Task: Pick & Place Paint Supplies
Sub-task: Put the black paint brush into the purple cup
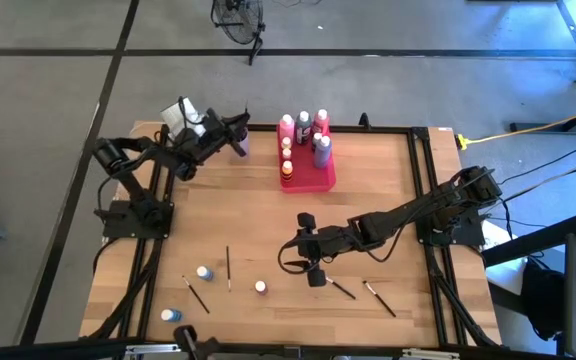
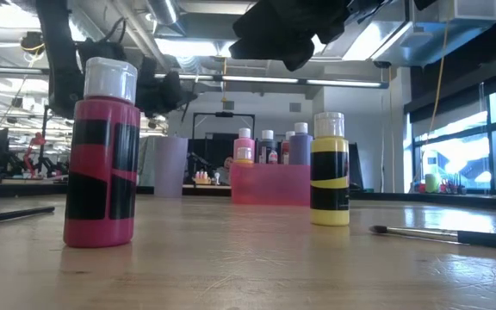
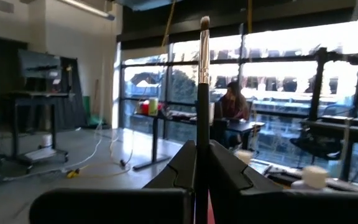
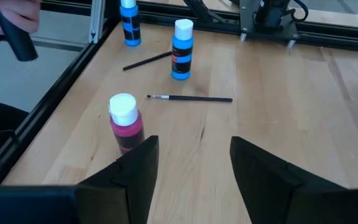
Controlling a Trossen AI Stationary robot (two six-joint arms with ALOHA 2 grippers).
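My left gripper (image 1: 240, 128) is at the table's far left, just over the lilac cup (image 1: 240, 150), shut on a thin dark paintbrush (image 3: 202, 93). My right gripper (image 1: 309, 262) hangs open above the table's middle and touches nothing. A pink bottle (image 4: 126, 127) stands just ahead of its fingers. Two blue bottles (image 4: 181, 50) (image 4: 128, 23) stand on the wood farther toward the table's left. Loose brushes (image 1: 228, 268) (image 1: 341, 289) lie flat near the front edge. The pink-red tray (image 1: 313, 180) at the far middle holds several bottles. My left gripper pinches the paintbrush's dark shaft (image 3: 202, 163) between its two fingers (image 3: 182, 163). The shaft stands across the fingers, and its pale bristle end (image 3: 204, 23) sticks out well beyond them. The brush is lifted clear of the table.
Another brush (image 1: 379, 298) lies near the front right and one (image 1: 195, 295) near the front left. A yellow bottle (image 2: 329, 170) stands on the wood in the low view. Black frame rails (image 1: 423, 180) border the table. A person sits at a desk (image 3: 232, 106) in the room beyond.
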